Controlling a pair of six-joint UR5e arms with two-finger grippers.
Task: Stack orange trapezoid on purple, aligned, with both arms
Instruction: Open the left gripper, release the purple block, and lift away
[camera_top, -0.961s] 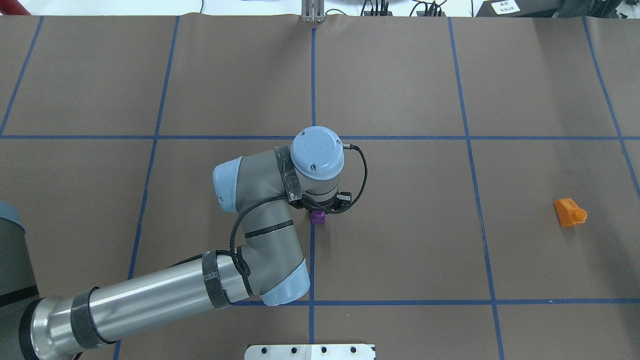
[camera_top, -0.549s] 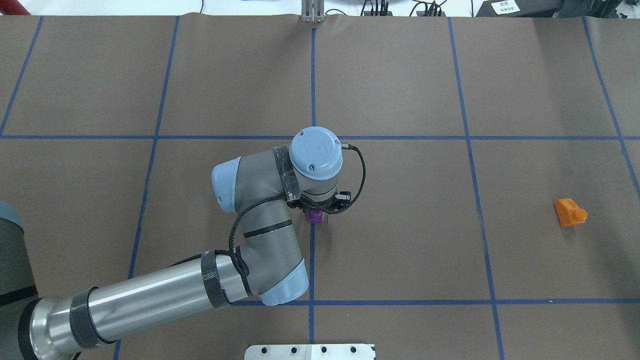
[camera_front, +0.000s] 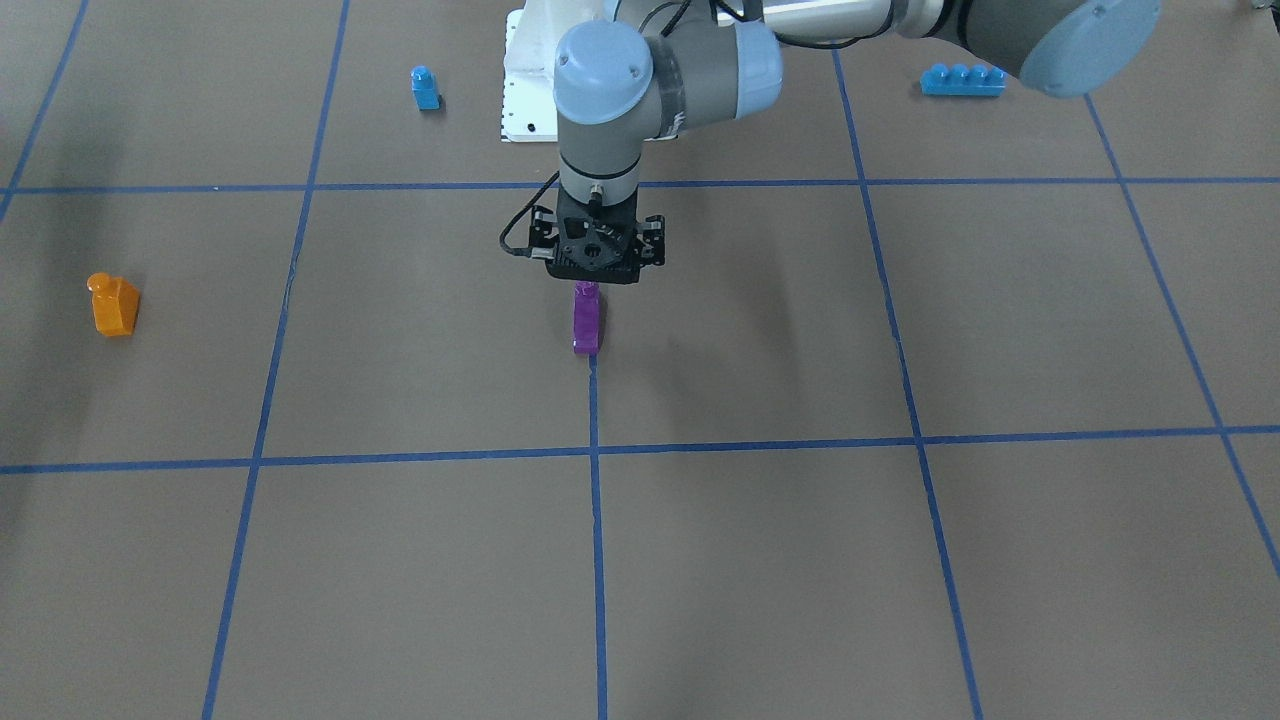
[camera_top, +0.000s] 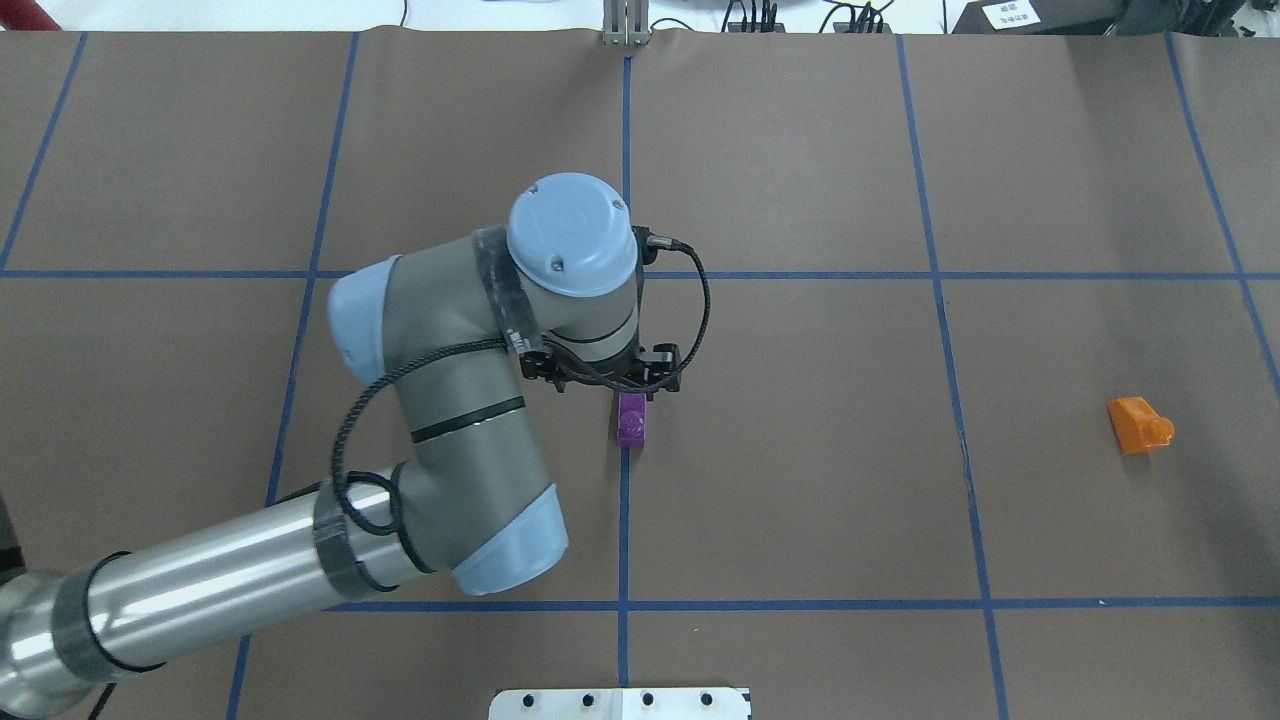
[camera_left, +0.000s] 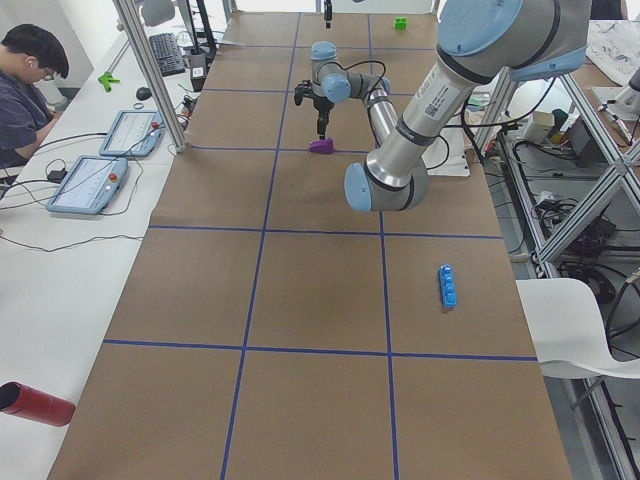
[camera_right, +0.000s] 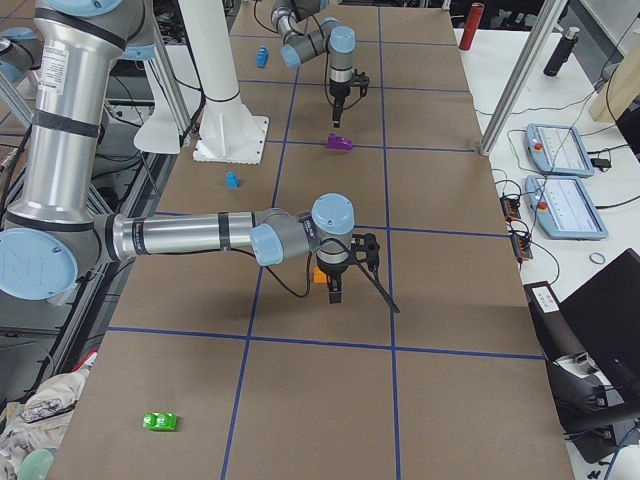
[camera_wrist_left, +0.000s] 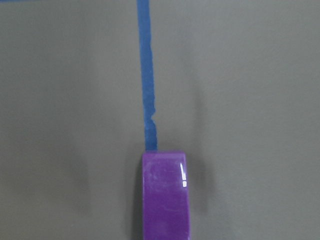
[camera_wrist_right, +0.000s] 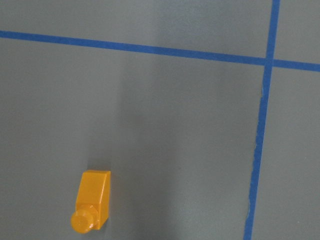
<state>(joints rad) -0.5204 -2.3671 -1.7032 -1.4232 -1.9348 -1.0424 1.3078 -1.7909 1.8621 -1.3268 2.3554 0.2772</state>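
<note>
The purple brick rests on the table on the middle blue tape line; it also shows in the front view and the left wrist view. My left gripper hangs just above it, apart from it, open and empty. The orange trapezoid sits alone at the table's right side, stud pointing sideways, and also shows in the right wrist view. My right gripper shows only at the top edge of the left view and in the exterior right view, hanging over the orange brick; I cannot tell whether it is open or shut.
A small blue single-stud brick and a long blue four-stud brick lie near the white base pedestal. A green piece lies at the near end. An operator sits beside the table.
My left gripper has let go of the purple brick and risen, the wrist shifting left and away in the overhead view. The brick stays on the tape line. The orange brick has not moved.
</note>
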